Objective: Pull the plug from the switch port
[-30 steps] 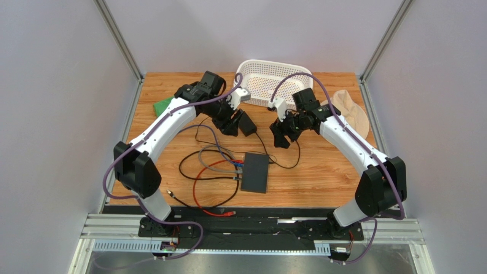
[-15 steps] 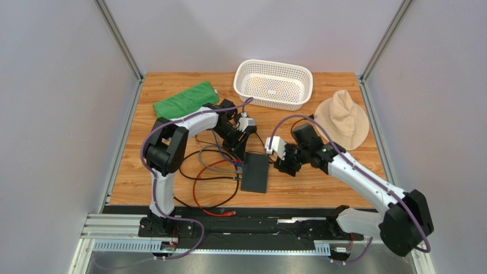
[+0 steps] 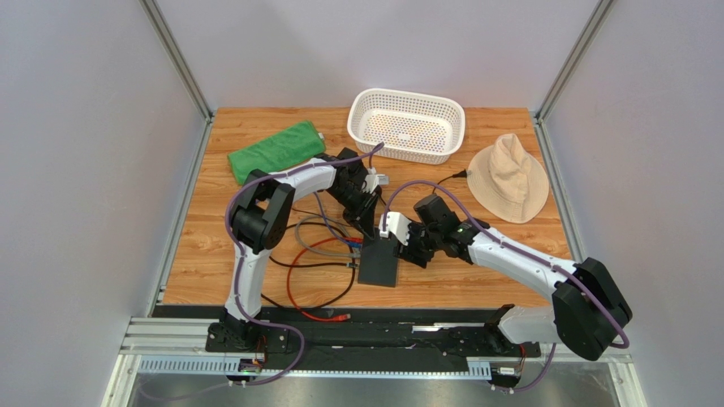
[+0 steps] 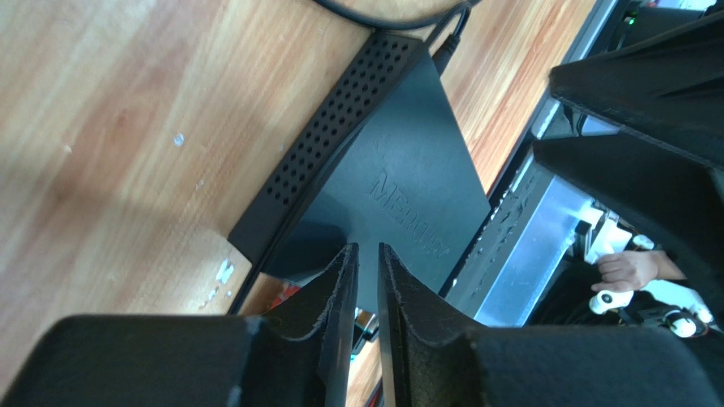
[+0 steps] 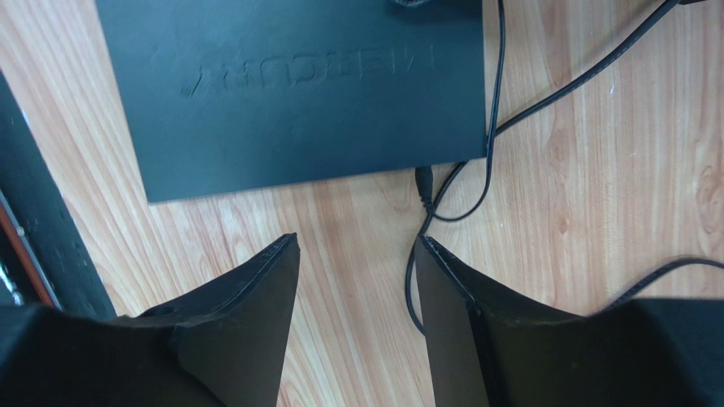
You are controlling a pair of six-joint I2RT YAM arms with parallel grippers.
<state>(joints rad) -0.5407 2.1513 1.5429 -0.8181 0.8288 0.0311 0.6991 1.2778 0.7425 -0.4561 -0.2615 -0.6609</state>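
Observation:
The switch (image 3: pixel 379 263) is a flat black slab lying mid-table, with red, grey and black cables plugged into its left edge (image 3: pixel 354 249). My left gripper (image 3: pixel 370 225) hovers over its far end. In the left wrist view the switch (image 4: pixel 399 182) fills the space beyond the left gripper (image 4: pixel 367 248). Its jaws are almost together, with a thin gap and nothing pinched at the tips. My right gripper (image 3: pixel 407 253) stands open beside the switch's right edge. In the right wrist view, bare wood shows between the right gripper (image 5: pixel 357 240) fingers, below the switch (image 5: pixel 297 85). A thin black power plug (image 5: pixel 423 181) enters that edge.
A white basket (image 3: pixel 406 125) sits at the back. A beige hat (image 3: pixel 508 178) lies at the right and a green cloth (image 3: pixel 276 149) at the back left. Loops of red cable (image 3: pixel 299 292) and black cable spread left of the switch, and a thin black cord (image 5: pixel 544 102) trails to its right.
Both arms came down from the back of the table to the switch. The left gripper's jaws narrowed to a thin gap, and the right gripper moved toward the front of the table, beside the switch's edge.

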